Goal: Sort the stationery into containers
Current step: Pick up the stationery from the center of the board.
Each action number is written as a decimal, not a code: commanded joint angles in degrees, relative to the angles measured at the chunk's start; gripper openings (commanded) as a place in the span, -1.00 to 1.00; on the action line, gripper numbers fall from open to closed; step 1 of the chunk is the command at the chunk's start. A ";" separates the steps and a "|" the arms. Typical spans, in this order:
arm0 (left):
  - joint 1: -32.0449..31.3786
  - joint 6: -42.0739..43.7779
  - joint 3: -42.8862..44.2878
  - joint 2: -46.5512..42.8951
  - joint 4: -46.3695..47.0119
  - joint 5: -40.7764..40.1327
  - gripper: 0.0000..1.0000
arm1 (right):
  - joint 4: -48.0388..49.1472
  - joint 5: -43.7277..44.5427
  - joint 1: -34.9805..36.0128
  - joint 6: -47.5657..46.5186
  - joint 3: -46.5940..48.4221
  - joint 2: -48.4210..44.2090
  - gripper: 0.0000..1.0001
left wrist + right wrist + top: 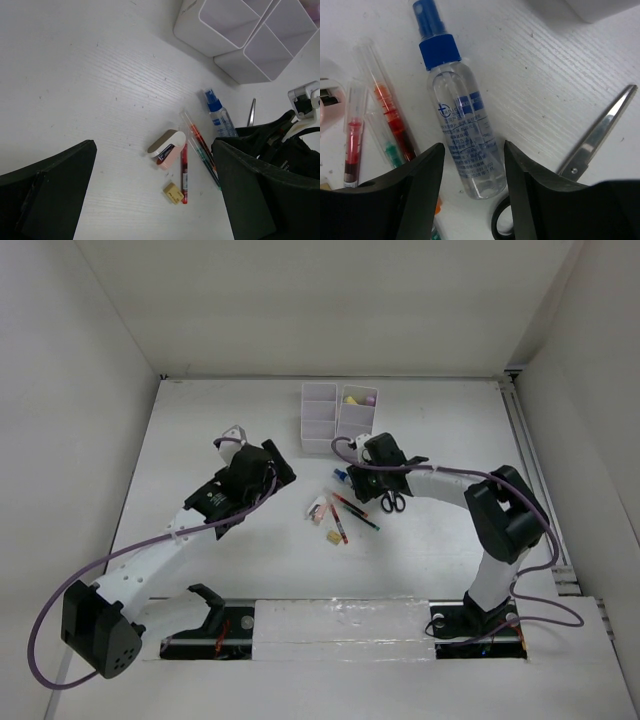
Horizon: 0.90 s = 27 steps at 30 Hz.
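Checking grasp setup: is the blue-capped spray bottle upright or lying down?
Lying down: spray bottle flat on the table, lengthwise between the right gripper fingers.

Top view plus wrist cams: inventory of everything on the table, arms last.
organizer trays: 2, white, far centre of the table
yellow and purple items: count unclear, in the right tray's farthest compartment
spray bottle: 1, clear with blue cap, lying on the table just in front of the trays
scissors: 1, black handles, right of the bottle
pens: 3, clear barrels with red, orange-red and green ink, left of the bottle
small stapler: 1, pink and white, left of the pens
eraser: 1, yellow, by the red pen's near end
left gripper: open, left of the pile
right gripper: jaws either side of the spray bottle
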 commanded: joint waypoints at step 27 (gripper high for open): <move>-0.02 8.89 -10.27 -3.62 38.76 34.45 1.00 | 9.59 -19.87 3.98 8.44 -3.87 -26.32 -1.00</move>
